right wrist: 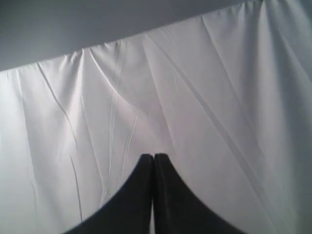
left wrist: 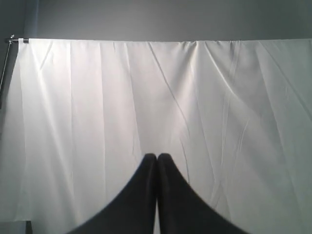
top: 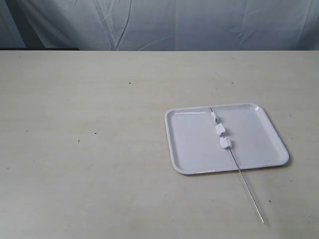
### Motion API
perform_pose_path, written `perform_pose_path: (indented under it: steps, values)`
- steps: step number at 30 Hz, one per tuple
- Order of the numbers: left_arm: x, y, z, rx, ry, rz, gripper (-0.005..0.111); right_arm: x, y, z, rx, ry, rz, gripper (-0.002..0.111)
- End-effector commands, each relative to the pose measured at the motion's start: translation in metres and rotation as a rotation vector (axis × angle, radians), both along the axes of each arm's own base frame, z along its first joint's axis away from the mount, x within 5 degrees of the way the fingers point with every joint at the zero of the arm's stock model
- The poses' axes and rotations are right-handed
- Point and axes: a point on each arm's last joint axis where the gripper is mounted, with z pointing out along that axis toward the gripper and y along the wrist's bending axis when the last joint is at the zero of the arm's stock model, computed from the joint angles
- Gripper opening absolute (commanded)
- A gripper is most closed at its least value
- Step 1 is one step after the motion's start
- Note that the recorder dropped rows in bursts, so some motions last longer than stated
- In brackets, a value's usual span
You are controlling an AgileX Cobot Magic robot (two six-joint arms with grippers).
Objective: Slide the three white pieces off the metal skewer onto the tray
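Desk (top: pixel 89 149): flat, matt, pale beige surface with a few small dark specks. The tray (top: pixel 189 147) lies in the right half of the desk, short of the right edge and about midway between the far and near edges. It is glossy white, rectangular and shallow, with rounded corners and a low raised rim. The metal skewer (top: pixel 247 188), a very thin straight silvery-grey rod, lies slantwise across the tray. Its far end is at the tray's far rim, and it crosses the near rim and ends on bare desk close to the near edge, toward the near-right corner. The three white pieces (top: pixel 220 130), small, soft-looking and roughly cubic, sit in a row along the rod over the tray floor, slightly apart from one another. A creased white cloth backdrop (top: pixel 149 25) hangs beyond the far edge. Left gripper (left wrist: pixel 157 157): smooth black fingers pressed together, clenched on nothing, facing the cloth. Right gripper (right wrist: pixel 154 157): the same condition, fingers closed and empty.
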Motion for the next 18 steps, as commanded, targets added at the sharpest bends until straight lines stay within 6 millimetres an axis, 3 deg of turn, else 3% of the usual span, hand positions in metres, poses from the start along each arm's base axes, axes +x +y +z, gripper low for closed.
perform_pose_path:
  steps: [1,3,6,9,13,18]
  values:
    - [0.004,0.004,0.039,0.009,0.088,0.033,0.000,-0.007,0.003,0.040,-0.024,0.165,0.020,-0.001]
    - [0.023,0.004,0.058,0.072,0.186,0.051,0.000,-0.004,0.004,0.075,-0.104,0.182,-0.015,-0.001]
    - [0.057,0.003,0.077,0.080,0.336,0.032,0.000,0.010,0.004,0.107,-0.105,0.321,-0.002,-0.001]
    - [0.102,0.004,0.087,0.083,0.569,0.102,0.000,0.048,0.008,0.124,-0.117,0.573,0.055,-0.001]
    - [0.141,-0.010,0.079,0.156,0.827,0.113,0.000,0.096,0.016,0.120,-0.154,0.870,0.105,-0.001]
    - [0.179,-0.051,0.031,0.469,1.331,-0.076,0.000,0.151,0.027,0.101,-0.158,1.125,0.179,-0.001]
